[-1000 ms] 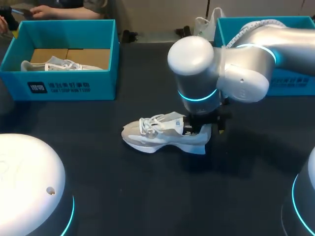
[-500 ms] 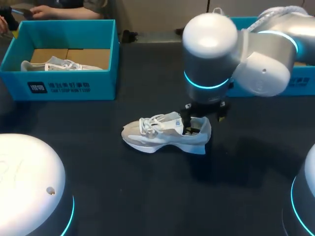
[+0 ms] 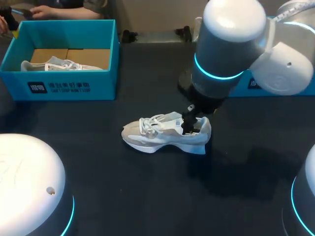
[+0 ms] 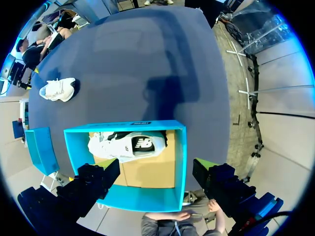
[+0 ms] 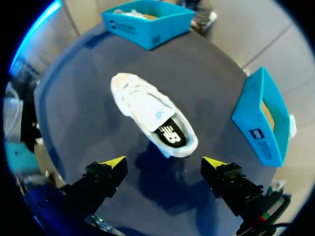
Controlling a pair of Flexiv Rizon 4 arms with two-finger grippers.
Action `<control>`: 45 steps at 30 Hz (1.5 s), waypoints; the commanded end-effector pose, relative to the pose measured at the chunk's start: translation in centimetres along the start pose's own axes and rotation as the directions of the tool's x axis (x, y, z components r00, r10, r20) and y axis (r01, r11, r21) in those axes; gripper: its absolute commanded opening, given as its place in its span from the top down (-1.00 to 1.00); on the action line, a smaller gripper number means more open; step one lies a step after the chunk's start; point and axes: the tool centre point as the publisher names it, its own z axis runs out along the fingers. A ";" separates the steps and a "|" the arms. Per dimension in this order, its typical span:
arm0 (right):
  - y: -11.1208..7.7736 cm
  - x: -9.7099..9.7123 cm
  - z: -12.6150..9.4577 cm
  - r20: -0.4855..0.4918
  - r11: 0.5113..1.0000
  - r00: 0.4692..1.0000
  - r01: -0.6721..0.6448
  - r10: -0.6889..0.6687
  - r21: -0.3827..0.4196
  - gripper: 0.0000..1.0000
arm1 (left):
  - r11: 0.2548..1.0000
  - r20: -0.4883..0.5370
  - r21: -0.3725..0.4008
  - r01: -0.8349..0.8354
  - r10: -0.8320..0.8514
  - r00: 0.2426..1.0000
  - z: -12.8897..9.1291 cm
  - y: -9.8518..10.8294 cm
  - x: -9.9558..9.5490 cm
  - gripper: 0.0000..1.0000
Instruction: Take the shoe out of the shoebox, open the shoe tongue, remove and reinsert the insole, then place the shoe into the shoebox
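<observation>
From above, the white shoe (image 3: 166,133) stands on the dark table (image 3: 147,196), outside the blue box (image 3: 59,86). The right arm (image 3: 229,49) hangs over its heel.

The left pincer (image 4: 155,169) is wide apart above the blue box, where another shoe (image 4: 127,146) lies.

The right pincer (image 5: 165,164) is wide apart and holds nothing. The white shoe is just ahead of it.

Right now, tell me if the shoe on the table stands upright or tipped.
Upright. The shoe rests on its sole, opening facing up, insole showing inside.
</observation>
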 end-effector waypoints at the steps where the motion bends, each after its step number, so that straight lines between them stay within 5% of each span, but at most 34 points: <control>1: -0.5 -0.6 0.3 -0.083 0.977 0.974 0.210 -0.212 -0.035 -1.00 | 1.000 -0.002 -0.001 -0.001 0.001 1.000 0.0 0.0 0.0 -1.00; 9: -0.5 -0.6 0.3 -0.083 0.977 0.974 0.210 -0.212 -0.035 -1.00 | 1.000 -0.002 -0.001 -0.001 0.001 1.000 0.0 0.0 0.0 -1.00; 18: -3.0 -1.3 1.5 -0.130 0.862 0.880 0.402 -0.457 -0.308 -1.00 | 1.000 -0.002 -0.001 -0.001 0.001 1.000 0.0 0.0 0.0 -1.00; 36: -4.6 -5.8 5.3 -0.141 0.758 0.822 0.424 -0.552 -0.496 -1.00 | 1.000 -0.002 -0.001 -0.001 0.001 1.000 0.0 0.0 0.0 -1.00; 43: -4.8 -7.5 6.5 -0.064 0.636 0.758 0.494 -0.649 -0.593 -1.00 | 1.000 -0.002 -0.001 -0.001 0.001 1.000 0.0 0.0 0.0 -1.00; 45: -4.9 -7.8 6.8 -0.084 0.663 0.755 0.511 -0.651 -0.548 -1.00 | 1.000 -0.002 -0.001 -0.001 0.001 1.000 0.0 0.0 0.0 -1.00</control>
